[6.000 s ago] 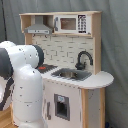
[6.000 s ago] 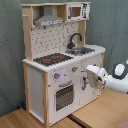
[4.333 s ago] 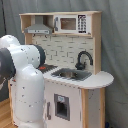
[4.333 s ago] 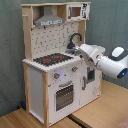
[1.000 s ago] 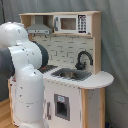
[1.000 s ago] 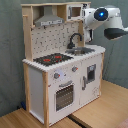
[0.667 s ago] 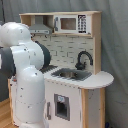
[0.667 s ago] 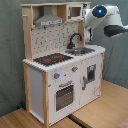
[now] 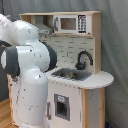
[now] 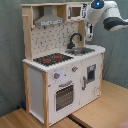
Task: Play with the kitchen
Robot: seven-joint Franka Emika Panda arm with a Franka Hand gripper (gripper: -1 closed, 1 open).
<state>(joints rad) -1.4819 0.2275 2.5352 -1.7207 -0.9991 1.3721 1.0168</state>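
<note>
Kitchen (image 10: 55,75), toy, white panels with light-wood frame, standing on a wooden floor (image 10: 100,107) before a grey curtain (image 10: 10,55); seen in both exterior views. In the second exterior view, left to right: silver hood (image 10: 49,20) under the top shelf; tile-patterned back (image 10: 52,40); black hob with red rings (image 10: 52,59) on the worktop (image 10: 30,62); two knobs (image 10: 56,76) on the front below it; oven door (image 10: 64,96) with a bar handle; black curved faucet (image 10: 75,39); silver sink (image 10: 82,50); microwave (image 10: 76,11) in the upper shelf; lower cupboard door (image 10: 91,75) with a dark window. Arm, white, enters from the second exterior view's right at shelf height, its wrist end (image 10: 91,21) hanging just beside the microwave and above the sink; fingers cannot be told open or closed, and nothing is seen held. In the first exterior view, left to right: arm's bulky white body (image 9: 27,65) filling the first exterior view's left and covering the hob side; sink (image 9: 72,75); faucet (image 9: 82,60); microwave (image 9: 70,23) above; rounded worktop end (image 9: 102,79).
</note>
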